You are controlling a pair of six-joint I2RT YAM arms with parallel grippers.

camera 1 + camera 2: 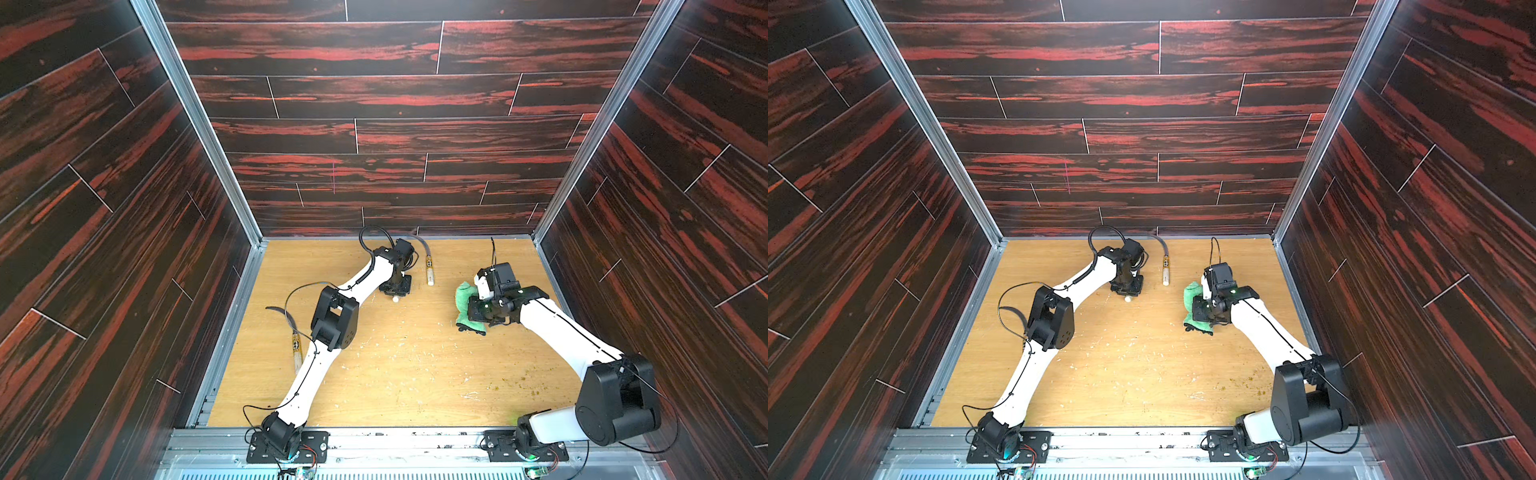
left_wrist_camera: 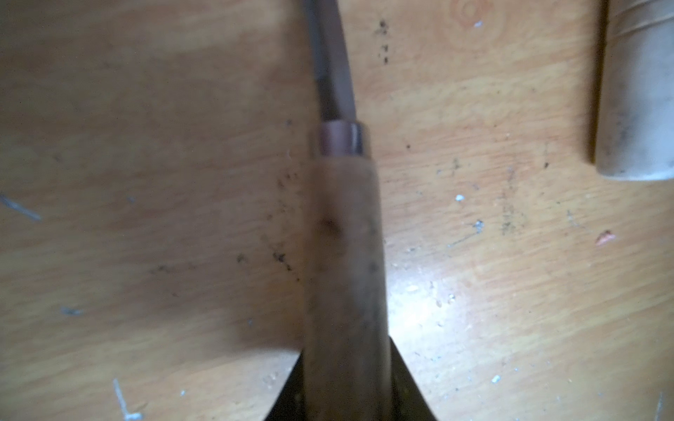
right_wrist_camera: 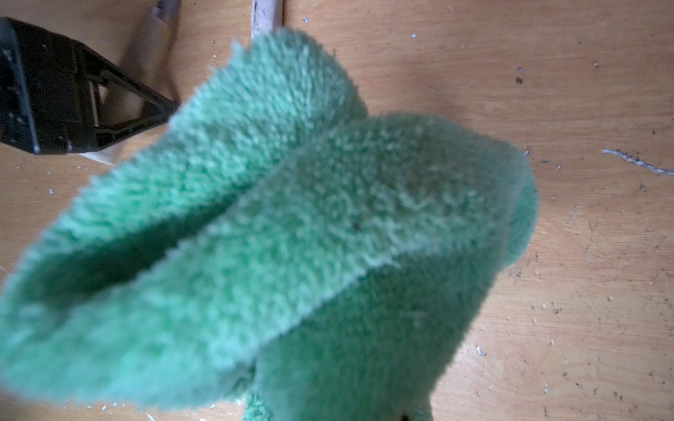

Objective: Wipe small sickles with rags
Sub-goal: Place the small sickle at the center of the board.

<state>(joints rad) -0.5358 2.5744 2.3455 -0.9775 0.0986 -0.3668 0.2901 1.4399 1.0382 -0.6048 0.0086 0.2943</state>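
Cloth hides your right jaws: the light green fluffy rag with dark edging (image 3: 328,218) fills the right wrist view. They are closed on it, and it bulges out from under that wrist toward the bench's (image 1: 415,374) middle. You cannot tell whether its lower edge touches the wood.

Your left jaws flank the pale wooden handle of the held small sickle (image 2: 343,255) with no gap visible. Their tips are cut off in the left wrist view, so whether they press is unclear. In both top views only the handle's butt peeks out on the near side, and the blade is hidden under the wrist.

Your left arm (image 1: 316,365) stretches to the far middle, wrist bent straight down. Your right arm (image 1: 561,332) reaches forward and inward, wrist low.

The held sickle's long axis runs near to far. The second small sickle with a yellow-black label band (image 1: 429,270) lies just right of it, also near to far, its blade arching toward the back wall. The third small sickle (image 1: 296,353) lies at the bench's left edge, handle nearer you and partly behind the elbow.
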